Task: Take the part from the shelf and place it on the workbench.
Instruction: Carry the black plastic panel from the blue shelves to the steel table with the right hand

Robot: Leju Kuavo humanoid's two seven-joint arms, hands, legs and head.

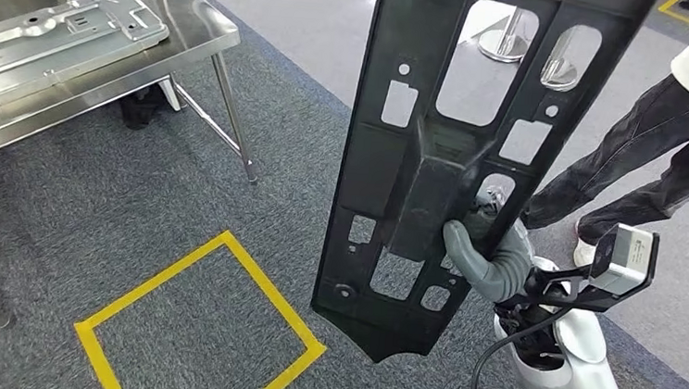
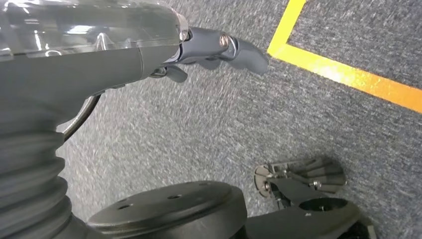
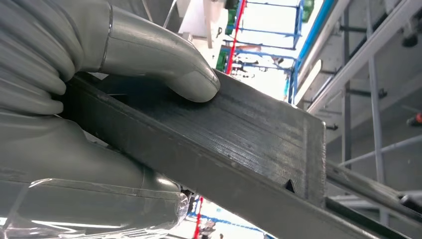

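Here, I saw the right hand (image 1: 494, 257) clamped on the black perforated panel (image 1: 436, 165), thumb (image 3: 164, 64) pressed flat against its raised centre rib. The panel stood nearly upright, held above the grey carpet (image 1: 182, 200). My left hand (image 2: 219, 50) hung over the carpet holding nothing, fingers loosely extended. A yellow tape square (image 1: 200, 332) lay below. The steel workbench (image 1: 195, 39) stood well apart, carrying a silver metal plate (image 1: 56, 37). A person's dark-trousered legs (image 1: 641, 153) stood just beside the panel.

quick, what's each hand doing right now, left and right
Left hand: holds nothing, hanging over the carpet; it is open.
Right hand: grips the black part, held upright.
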